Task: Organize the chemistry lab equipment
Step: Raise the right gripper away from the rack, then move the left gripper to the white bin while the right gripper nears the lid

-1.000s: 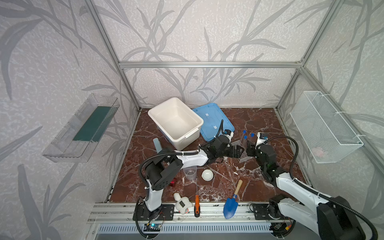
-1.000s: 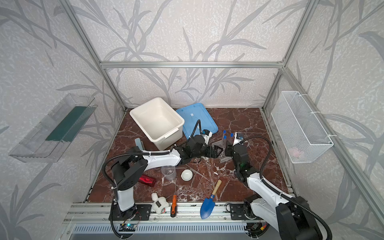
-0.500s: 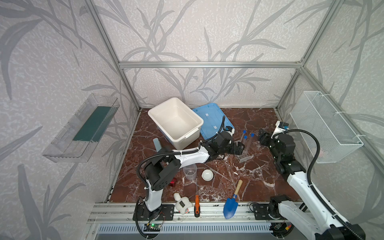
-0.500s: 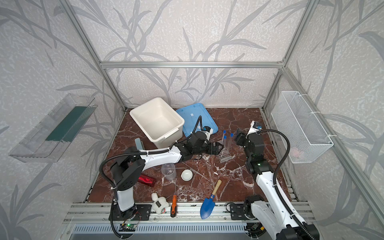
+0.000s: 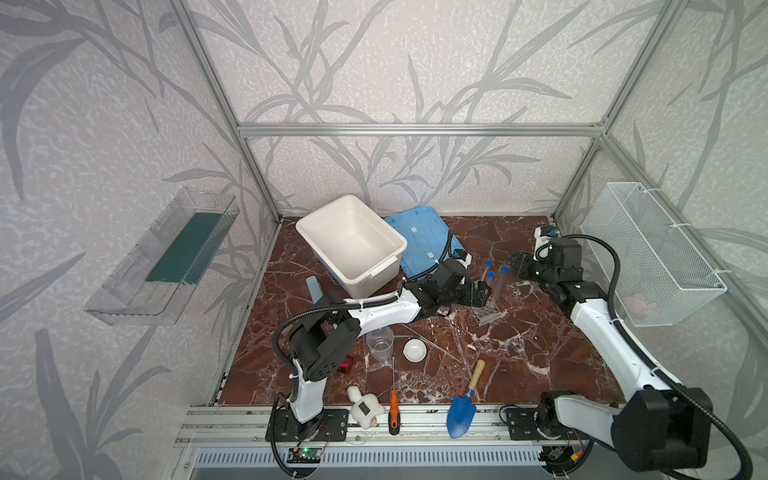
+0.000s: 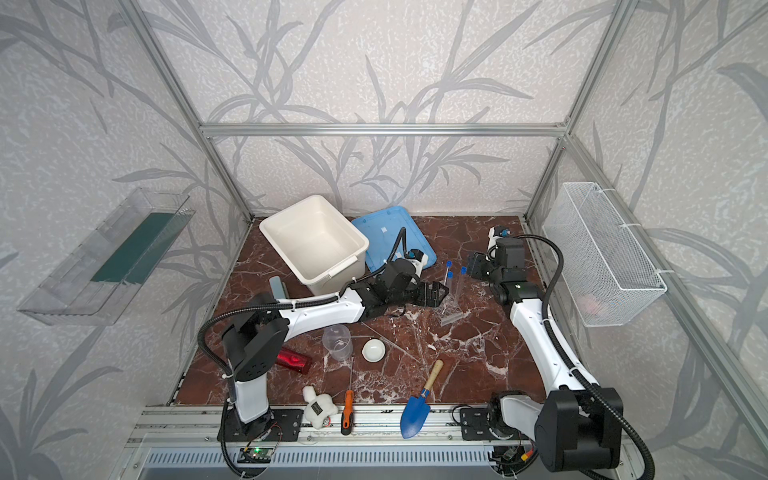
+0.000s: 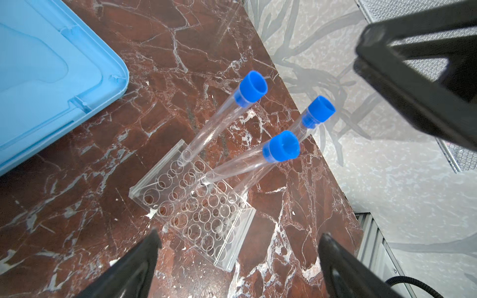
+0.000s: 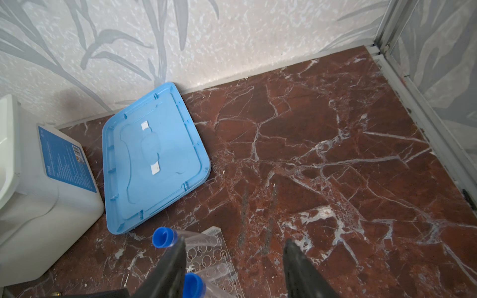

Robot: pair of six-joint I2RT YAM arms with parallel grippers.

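Left fingers: your left fingers (image 7: 134, 271) are spread wide and empty, well above the surface (image 7: 77, 180).
Rack: the clear grid rack (image 7: 196, 206) sits straight ahead, framed by that gap.
Tubes: three blue-capped test tubes (image 7: 224, 123) stand in the rack, long axes tilted, caps leaning away from you.
Right fingers: your right fingers (image 8: 170, 265) are parted and empty, with the caps just outside them.
Nearer arm: the left, judging by the rack.

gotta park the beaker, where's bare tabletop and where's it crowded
Bare marble: back right, between blue lid and right gripper; front right, between trowel and right arm. Crowded: around beaker, dish and screwdriver, and the rack by the left gripper.
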